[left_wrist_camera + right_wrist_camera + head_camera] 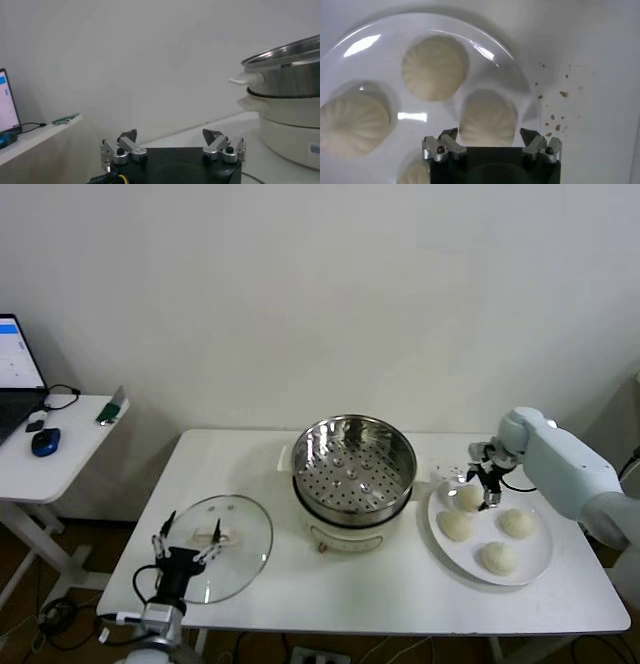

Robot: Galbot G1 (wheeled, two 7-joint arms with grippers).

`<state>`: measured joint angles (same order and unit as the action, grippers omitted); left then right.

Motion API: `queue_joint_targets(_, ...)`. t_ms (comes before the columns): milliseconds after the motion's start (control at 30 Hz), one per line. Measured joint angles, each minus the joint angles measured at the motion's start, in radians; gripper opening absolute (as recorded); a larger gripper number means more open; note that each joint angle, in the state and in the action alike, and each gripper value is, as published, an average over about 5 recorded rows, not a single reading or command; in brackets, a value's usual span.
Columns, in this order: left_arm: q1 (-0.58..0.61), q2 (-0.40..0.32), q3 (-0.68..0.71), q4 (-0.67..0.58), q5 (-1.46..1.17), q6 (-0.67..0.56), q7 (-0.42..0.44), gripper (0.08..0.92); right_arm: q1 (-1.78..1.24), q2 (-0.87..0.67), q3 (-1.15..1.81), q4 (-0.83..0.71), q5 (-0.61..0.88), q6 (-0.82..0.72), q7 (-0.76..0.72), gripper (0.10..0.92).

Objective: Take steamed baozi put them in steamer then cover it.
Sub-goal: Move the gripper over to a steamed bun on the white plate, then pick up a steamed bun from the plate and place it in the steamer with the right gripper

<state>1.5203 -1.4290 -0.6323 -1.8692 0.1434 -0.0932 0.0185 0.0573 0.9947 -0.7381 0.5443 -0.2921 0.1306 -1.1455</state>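
- Head view: my right arm reaches in from the right edge of the table (300,604), forearm angled toward the middle, wrist bent downward over the white plate (535,569).
- Right gripper (487,489) hangs directly above the rear-left baozi (469,497); fingers spread apart, one on each side of the bun, nothing clamped.
- Right wrist view: that bun (487,119) sits between the two fingertips (448,135); I cannot tell whether they touch it. Three other buns lie around it on the same plate (520,80).
- Steamer (353,459) stands at the table's centre on its cream pot base, basket bare, perforated floor showing.
- Cover (222,544) lies flat on the table to the left of the steamer, handle up.
- Left arm rises from the near-left table edge; left gripper (186,542) points forward over the cover's near rim, fingers wide apart and empty.
- Left wrist view: left gripper (172,142) aimed level, steamer (290,75) off to one side.
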Motion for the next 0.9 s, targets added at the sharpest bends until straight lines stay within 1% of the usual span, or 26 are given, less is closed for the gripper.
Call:
queue_joint_targets(233, 0.002, 0.000, -0.003, 0.000, 0.000, -0.001, -0.001, 0.823, -0.005, 0.013, 0.002, -0.010, -0.013, 0.001, 0.000, 0.731)
queue_joint_targets(533, 0.003, 0.000, 0.001, -0.003, 0.001, -0.002, -0.002, 0.823, -0.005, 0.016, 0.014, -0.011, -0.025, 0.012, -0.004, 0.677)
queue_joint_targets(900, 0.013, -0.002, 0.002, -0.010, 0.002, -0.003, -0.003, 0.823, 0.024, 0.001, 0.007, 0.012, -0.013, 0.034, -0.016, 0.656)
